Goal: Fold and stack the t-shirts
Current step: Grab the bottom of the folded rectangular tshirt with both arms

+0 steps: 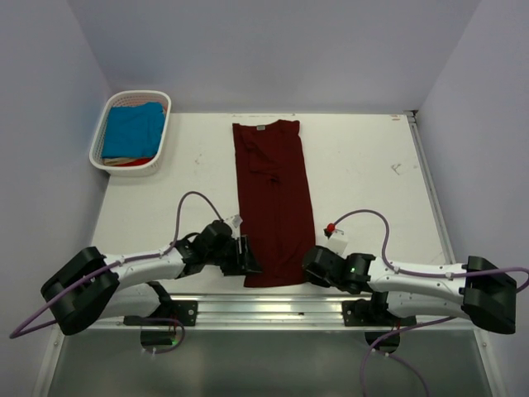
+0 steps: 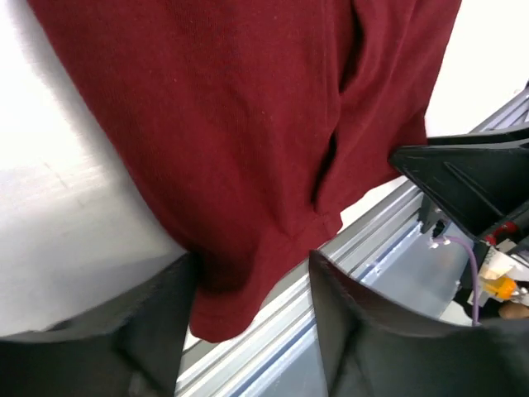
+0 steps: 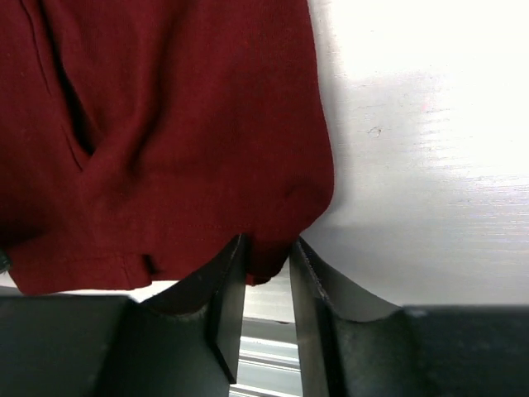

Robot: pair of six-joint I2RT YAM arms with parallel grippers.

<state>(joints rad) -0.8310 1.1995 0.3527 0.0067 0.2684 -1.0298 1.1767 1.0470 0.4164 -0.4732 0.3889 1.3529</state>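
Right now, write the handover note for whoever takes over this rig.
Left gripper: open, fingers straddling the near-left hem corner of the maroon t-shirt.
Right gripper: closing on the near-right hem corner.
The maroon t-shirt lies on the table as a long narrow strip, collar at the far end. The turquoise t-shirt sits in the basket, far left.
Done: sides folded in.
Left: fold it crosswise, then fold the turquoise t-shirt and stack both.

White table (image 1: 364, 165): maroon t-shirt (image 1: 273, 198), basket (image 1: 124, 168)
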